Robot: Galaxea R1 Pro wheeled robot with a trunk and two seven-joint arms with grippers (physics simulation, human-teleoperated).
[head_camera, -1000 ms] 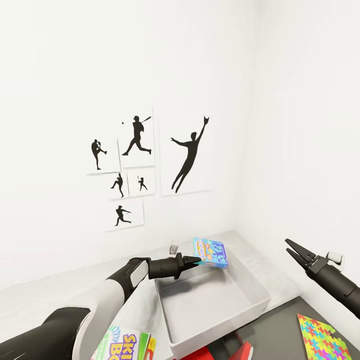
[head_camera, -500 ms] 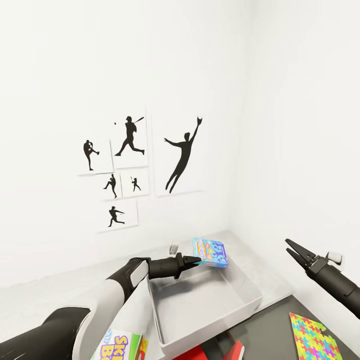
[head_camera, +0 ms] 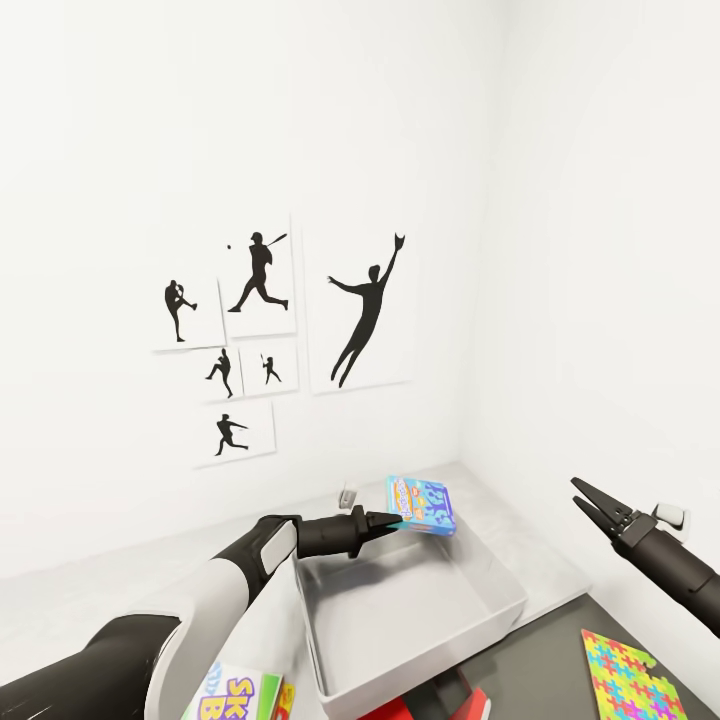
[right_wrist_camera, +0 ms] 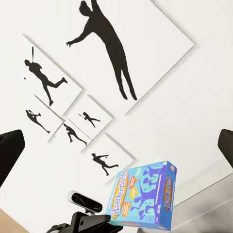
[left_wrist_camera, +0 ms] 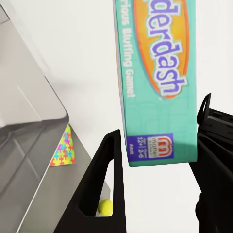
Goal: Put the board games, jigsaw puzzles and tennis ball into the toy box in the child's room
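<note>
Overhead, one blue flat board-game box hangs above one light grey flared toy box, pinched in the left gripper; the right gripper is spread, empty. Left wrist: one teal-sided box edge between fingers; one yellow ball. Right wrist: one box, tilted.

The table bears the toy box and a jigsaw puzzle.

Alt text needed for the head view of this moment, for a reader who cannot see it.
The left end effector holds a small blue board game by its edge above an empty grey toy box on the table. The right end effector hangs open to the side, and a jigsaw puzzle lies below it.
</note>
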